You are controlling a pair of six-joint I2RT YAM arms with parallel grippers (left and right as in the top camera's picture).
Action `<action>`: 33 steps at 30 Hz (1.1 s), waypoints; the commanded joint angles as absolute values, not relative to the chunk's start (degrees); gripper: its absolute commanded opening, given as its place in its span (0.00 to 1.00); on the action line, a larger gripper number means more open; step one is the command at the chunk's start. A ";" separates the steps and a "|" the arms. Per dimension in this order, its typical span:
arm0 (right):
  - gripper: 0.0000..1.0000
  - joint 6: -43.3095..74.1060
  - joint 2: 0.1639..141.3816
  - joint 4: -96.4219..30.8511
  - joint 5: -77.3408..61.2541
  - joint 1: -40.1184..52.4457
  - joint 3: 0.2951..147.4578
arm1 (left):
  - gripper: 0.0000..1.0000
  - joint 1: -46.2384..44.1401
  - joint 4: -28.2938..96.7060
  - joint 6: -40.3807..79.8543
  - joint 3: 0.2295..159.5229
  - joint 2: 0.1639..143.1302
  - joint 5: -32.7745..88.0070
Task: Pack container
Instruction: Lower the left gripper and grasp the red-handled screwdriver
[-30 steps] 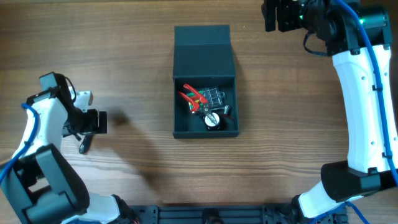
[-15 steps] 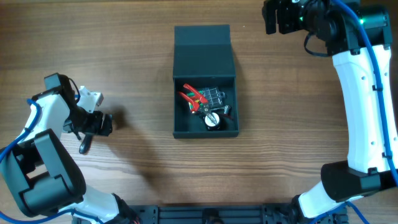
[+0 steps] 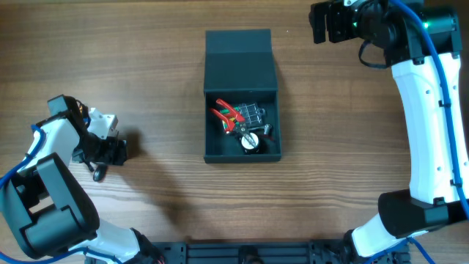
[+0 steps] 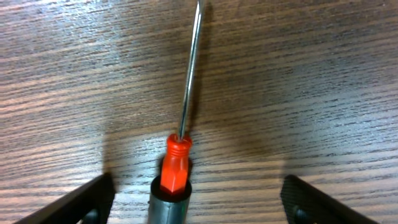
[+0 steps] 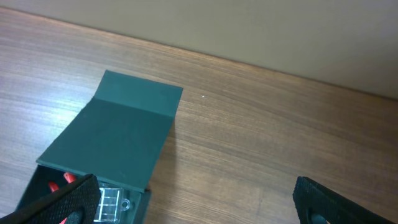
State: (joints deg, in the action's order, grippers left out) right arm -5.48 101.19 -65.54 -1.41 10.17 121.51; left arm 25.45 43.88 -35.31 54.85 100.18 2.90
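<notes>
The left arm (image 3: 47, 143) is folded low, left pincer (image 4: 198, 190) aimed down, jaws wide; right arm (image 3: 421, 110) stretched far, right pincer (image 5: 196, 199) seemingly spread wide too.

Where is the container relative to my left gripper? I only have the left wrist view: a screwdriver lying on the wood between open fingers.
Observer: The container sits mid-table, off to the right of the left gripper and well apart from the screwdriver.
Operator: Is its top open?
Observer: Yes, the flap lid is swung back toward the far side, so the box is open from above.
Operator: Anything in it?
Observer: A red-handled tool and a round silver piece lie inside.
</notes>
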 commanded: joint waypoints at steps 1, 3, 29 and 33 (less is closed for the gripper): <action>1.00 -6.00 101.91 -65.71 -0.58 9.98 121.38 | 0.73 25.85 44.05 -36.23 53.34 101.06 6.72; 1.00 -6.02 101.91 -65.69 -0.60 9.98 121.38 | 0.66 25.85 43.86 -36.12 53.34 101.06 7.73; 1.00 -5.96 101.91 -66.72 0.08 9.98 121.38 | 0.24 25.85 42.81 -35.55 53.34 101.06 10.72; 1.00 -5.98 101.91 -66.74 0.27 9.98 121.38 | 0.17 25.85 42.78 -35.55 53.34 101.06 10.72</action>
State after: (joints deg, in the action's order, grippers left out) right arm -5.48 101.19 -66.72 -0.99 10.17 121.51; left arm 25.63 42.98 -35.27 54.30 100.20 9.13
